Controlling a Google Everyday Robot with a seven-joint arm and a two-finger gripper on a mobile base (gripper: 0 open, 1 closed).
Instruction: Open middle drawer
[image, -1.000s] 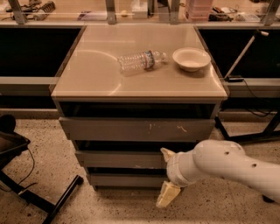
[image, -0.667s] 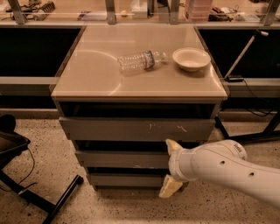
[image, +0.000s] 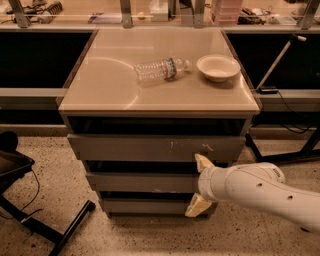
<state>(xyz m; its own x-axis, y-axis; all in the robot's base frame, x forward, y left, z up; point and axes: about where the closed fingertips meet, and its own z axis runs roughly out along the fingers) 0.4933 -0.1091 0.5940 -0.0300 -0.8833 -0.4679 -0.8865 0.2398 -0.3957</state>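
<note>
the wide flat grey middle drawer front (image: 142, 182) looks closed, second of three fronts. the cream two-finger gripper (image: 200, 184) is at its right end, fingers spread, one above the front and one below. the white arm (image: 255, 187) hides that corner, so i can't tell if they're touching. compared with a second ago the gripper's crept right, and the drawer hasn't budged.

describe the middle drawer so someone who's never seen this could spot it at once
Find the tan-topped cabinet holding a bottle and bowl; three grey drawer fronts stack beneath. The middle drawer is second down, below the taller white-scratched front and above the shortest front, with the gripper at its right end.
</note>
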